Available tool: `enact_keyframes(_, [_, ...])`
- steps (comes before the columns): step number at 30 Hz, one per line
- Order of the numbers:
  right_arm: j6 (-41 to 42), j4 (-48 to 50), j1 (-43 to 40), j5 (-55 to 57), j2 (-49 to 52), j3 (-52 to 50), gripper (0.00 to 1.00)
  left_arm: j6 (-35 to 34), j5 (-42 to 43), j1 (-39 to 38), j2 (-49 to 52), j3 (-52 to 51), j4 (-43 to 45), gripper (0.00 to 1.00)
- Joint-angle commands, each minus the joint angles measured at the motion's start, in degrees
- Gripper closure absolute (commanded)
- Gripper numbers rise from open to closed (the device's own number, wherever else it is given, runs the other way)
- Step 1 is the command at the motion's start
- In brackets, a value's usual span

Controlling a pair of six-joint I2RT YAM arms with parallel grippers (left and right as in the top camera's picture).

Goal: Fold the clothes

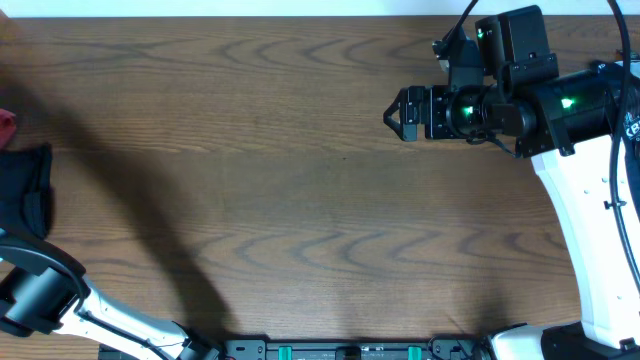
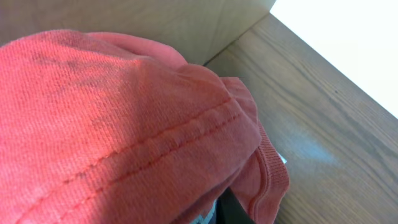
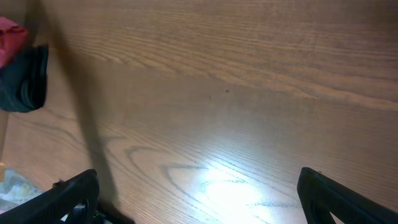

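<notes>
A coral-red T-shirt (image 2: 124, 124) fills the left wrist view, bunched and hanging over my left gripper. Only a sliver of one dark finger (image 2: 231, 210) shows under the ribbed collar, so the left gripper is shut on this cloth. In the overhead view that gripper is off the left edge, and only the arm (image 1: 40, 290) shows. A small black garment (image 1: 25, 190) lies at the table's left edge, with a bit of red cloth (image 1: 5, 125) behind it. My right gripper (image 1: 398, 113) hovers open at the upper right, far from the clothes, with nothing between its fingers (image 3: 74, 196).
Bare brown wood table (image 1: 300, 150) stretches between the two arms. The right wrist view looks across it to the black garment (image 3: 25, 78) and red cloth (image 3: 11, 31) at far left. A pale panel (image 2: 186, 25) stands beyond the table in the left wrist view.
</notes>
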Motion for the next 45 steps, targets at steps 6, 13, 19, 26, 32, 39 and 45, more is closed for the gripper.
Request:
enact_keyframes(6, [-0.9, -2.1, 0.6, -2.5, -0.6, 0.4, 0.01, -0.7, -0.4, -0.1, -0.3, 2.0, -4.2, 0.94])
enact_keyframes(13, [-1.5, -5.9, 0.6, -2.5, -0.6, 0.4, 0.01, -3.3, -0.5, 2.4, -0.3, 2.0, -13.7, 0.94])
enact_keyframes(19, [-2.1, -9.2, 0.6, -2.4, -0.6, 0.4, 0.01, -4.7, -0.3, 5.4, -0.3, 2.0, -21.0, 0.94])
enact_keyframes(26, [-2.7, -12.0, 0.6, -2.4, -0.6, 0.4, 0.01, -4.8, 0.0, 6.2, -0.3, 2.0, -25.8, 0.94])
enact_keyframes(32, [-2.7, -13.5, 0.6, -2.4, -0.6, 0.4, 0.01, -5.4, 1.9, 6.2, -0.3, 2.0, -28.4, 0.94])
enact_keyframes(39, [-3.0, -14.8, 0.6, -2.4, -0.6, 0.4, 0.01, -6.3, 1.9, 6.2, -0.3, 2.0, -31.6, 0.94])
enact_keyframes(45, [-3.6, -16.0, 0.6, -2.4, -0.6, 0.4, 0.01, -6.3, 2.8, 6.2, -0.3, 2.0, -33.9, 0.92])
